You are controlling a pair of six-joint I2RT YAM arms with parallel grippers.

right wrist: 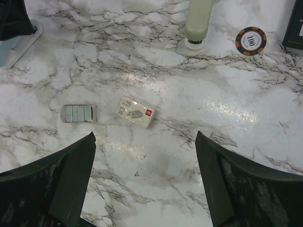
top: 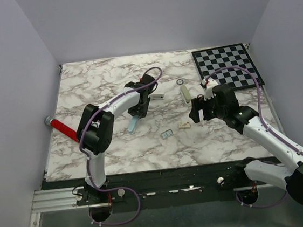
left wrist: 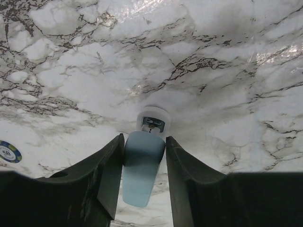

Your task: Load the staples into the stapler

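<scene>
Left gripper (left wrist: 144, 139): your fingers (left wrist: 110, 177) are closing around the blue stapler (left wrist: 141, 172) but don't yet press against its sides (its metal mouth shows at the tip), left of the middle of the tabletop (top: 84, 88).
Right gripper (right wrist: 145, 137): wide and holding nothing; it hovers over the tabletop's near half.
Staples (right wrist: 78, 113): you see them lying flat in the near half, about midway between the side edges, apart from both grippers.
White box (right wrist: 136, 112): just beside the staples on their right, not touching.
Pale block (right wrist: 199, 19): farther back, with a poker chip (right wrist: 251, 40) near it.
Chessboard (top: 227, 66): far right corner.
</scene>
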